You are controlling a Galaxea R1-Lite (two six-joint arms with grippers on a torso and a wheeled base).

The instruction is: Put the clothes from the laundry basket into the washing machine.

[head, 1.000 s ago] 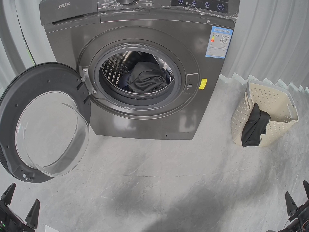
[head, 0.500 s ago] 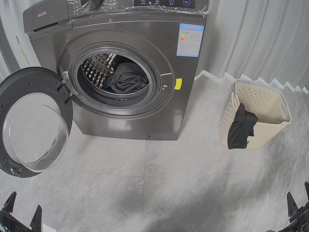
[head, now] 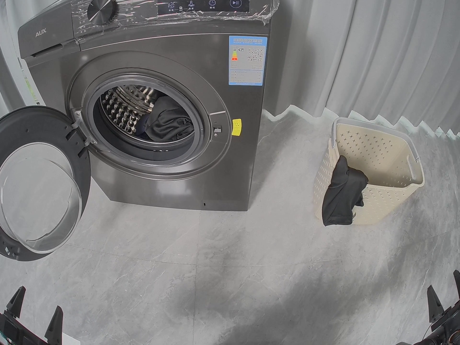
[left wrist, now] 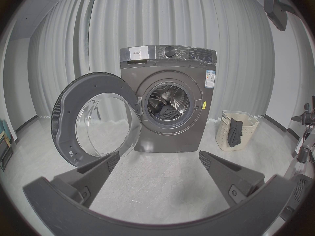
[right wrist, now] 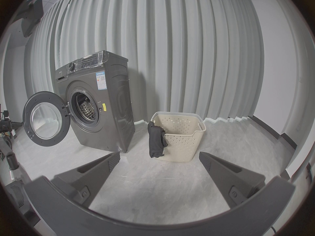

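1. Judging by how things lie, part of the load is already in. A dark garment (head: 167, 123) sits bunched in the drum (head: 120, 106) of the washing machine (head: 158, 39), just behind the lip of the opening.
2. The door (head: 43, 183) stands swung wide to the robot's left, so the way into the drum is free.
3. The laundry basket (head: 407, 178) stands on the floor (head: 239, 264) to the right of the machine, apart from it. One black garment (head: 342, 197) hangs over its near rim, with most of it draped down the outside wall.
4. The part of the basket's inside that can be seen looks bare. Its bottom is partly hidden, so whether more clothing lies there cannot be told.
5. The left gripper (left wrist: 158, 154) has its fingers spread apart with nothing between them. It is held low, well short of the machine.
6. The right gripper (right wrist: 158, 154) is likewise spread and empty, and its wrist view faces the basket from a distance.
7. The task looks close to done but not finished — at least the hanging piece is left. It has to be taken off the rim and carried into the drum, and neither claw is near it yet.
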